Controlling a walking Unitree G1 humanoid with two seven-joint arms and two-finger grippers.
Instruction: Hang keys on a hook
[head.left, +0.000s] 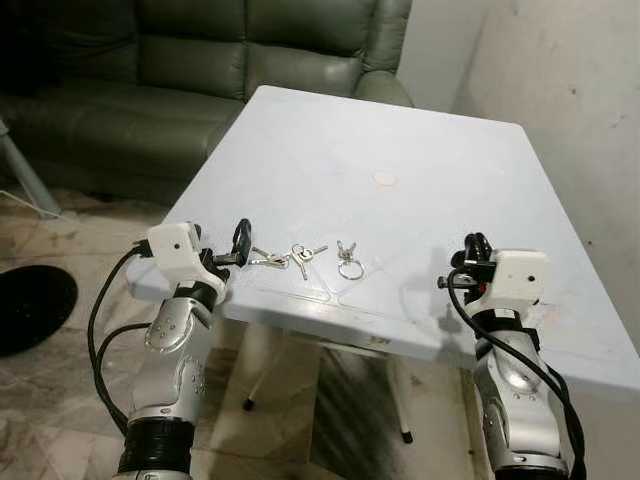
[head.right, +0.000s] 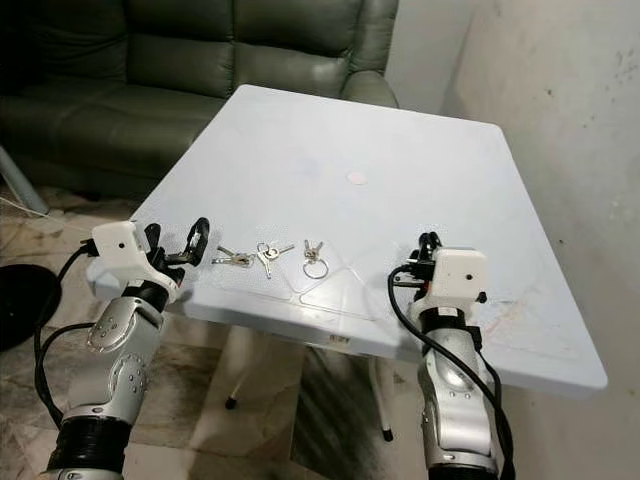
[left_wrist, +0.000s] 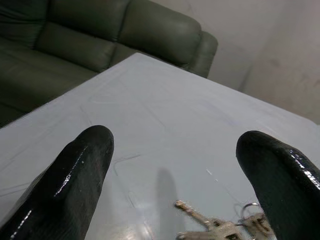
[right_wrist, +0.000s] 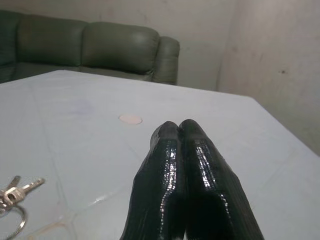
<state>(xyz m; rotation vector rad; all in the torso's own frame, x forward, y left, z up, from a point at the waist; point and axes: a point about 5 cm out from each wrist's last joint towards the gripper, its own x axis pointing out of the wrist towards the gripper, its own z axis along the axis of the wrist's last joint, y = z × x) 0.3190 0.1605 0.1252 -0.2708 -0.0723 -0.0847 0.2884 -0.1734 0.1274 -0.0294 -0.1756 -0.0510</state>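
**Lighting and Image Quality**

Illumination is soft, even and moderately bright in both head views. The white bench (head.left: 400, 150) is the brightest surface and reads slightly washed out, with no hard glare. The dark sofa (head.left: 200, 60) beyond the jaws falls into deep shade with little detail. Shadows are faint and diffuse: a soft shadow lies on the bench just beside the right gripper (head.left: 476, 247), and the floor under the bench is dim. Head views are sharp, with no motion blur.

In the wrist views the black fingers (left_wrist: 75, 180) are close and soft in focus, carrying narrow specular streaks. The keys (left_wrist: 220, 227) between the left jaws are slightly blurred. The right wrist view is dimmer, its background hazy.
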